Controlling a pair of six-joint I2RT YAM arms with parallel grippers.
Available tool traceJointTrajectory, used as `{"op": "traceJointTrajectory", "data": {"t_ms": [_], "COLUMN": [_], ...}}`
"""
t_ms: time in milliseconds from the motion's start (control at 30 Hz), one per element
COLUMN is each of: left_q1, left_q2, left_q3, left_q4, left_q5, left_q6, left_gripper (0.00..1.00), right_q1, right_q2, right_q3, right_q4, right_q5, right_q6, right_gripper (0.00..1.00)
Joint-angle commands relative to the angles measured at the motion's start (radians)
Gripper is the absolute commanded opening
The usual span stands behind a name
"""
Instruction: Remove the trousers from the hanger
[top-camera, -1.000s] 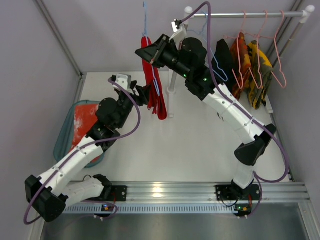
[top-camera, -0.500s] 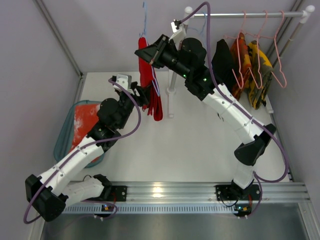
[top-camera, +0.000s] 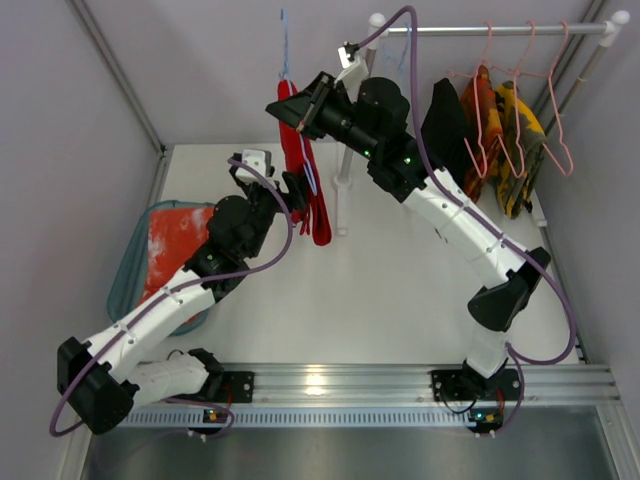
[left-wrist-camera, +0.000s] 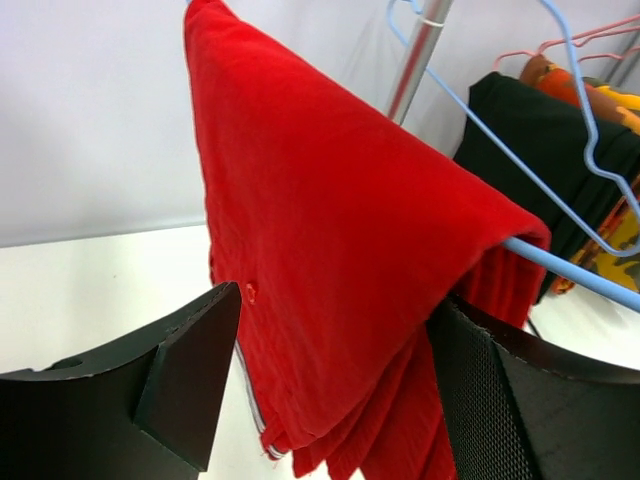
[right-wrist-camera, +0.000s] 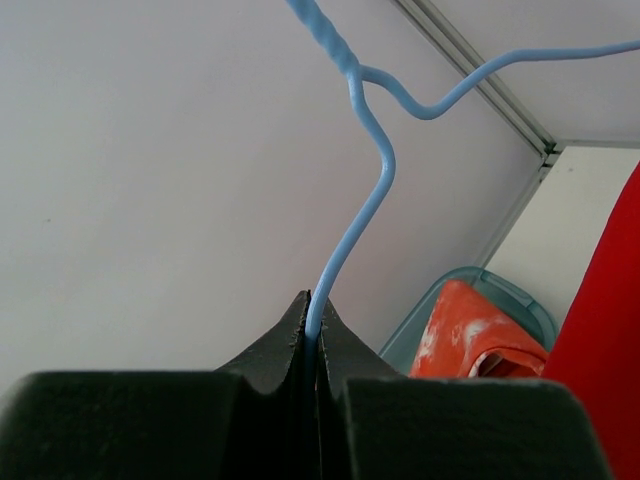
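Observation:
Bright red trousers (top-camera: 303, 165) hang folded over the bar of a blue wire hanger (top-camera: 283, 40). My right gripper (top-camera: 285, 107) holds that hanger in the air left of the rack; in the right wrist view its jaws are shut on the hanger wire (right-wrist-camera: 365, 210). My left gripper (left-wrist-camera: 335, 385) stands open with the trousers' (left-wrist-camera: 330, 230) lower folds between its fingers (left-wrist-camera: 190, 380). The right finger touches the cloth and the left one stands just clear of it. A second pair of trousers (top-camera: 175, 245), orange-red with whitish blotches, lies in the teal basket (top-camera: 125, 270).
The rack's rail (top-camera: 490, 30) runs along the back right on a white pole (top-camera: 345, 160). On it hang pink hangers, a black garment (top-camera: 445, 120) and yellow-and-orange garments (top-camera: 515, 130). Walls close in the left, back and right.
My left arm has barely moved, its fingers still straddle the red trousers, and the jaws have widened. The hanger has shifted slightly left in my right gripper's hold.

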Motion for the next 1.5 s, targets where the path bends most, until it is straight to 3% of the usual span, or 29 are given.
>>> {"op": "traceJointTrajectory", "data": {"t_ms": [0,267,467,800,1100,1467], "left_q1": [-0.009,-0.008,-0.008,-0.009,-0.043,-0.109], "left_q2": [0.004,0.013,0.048,0.065,0.075,0.121], "left_q3": [0.028,0.022,0.028,-0.023,-0.030,0.043], "left_q4": [0.052,0.122,0.217,0.384,0.386,0.325], "left_q5": [-0.097,-0.197,-0.217,-0.108,-0.122,-0.211], "left_q6": [-0.010,0.023,0.075,0.267,0.298,0.326], "left_gripper": [0.78,0.80,0.76,0.73,0.88,0.90], "right_q1": [0.035,0.037,0.047,0.049,0.067,0.081], "right_q2": [-0.050,-0.080,-0.109,-0.123,-0.093,-0.070], "right_q3": [0.078,0.046,0.004,0.007,0.062,0.098], "right_q4": [0.183,0.176,0.176,0.188,0.191,0.179], "right_q5": [-0.022,-0.037,-0.062,-0.082,-0.059,-0.040], "right_q6": [-0.001,0.038,0.072,0.111,0.109,0.114], "right_gripper": [0.00,0.00,0.00,0.00,0.00,0.00]}}
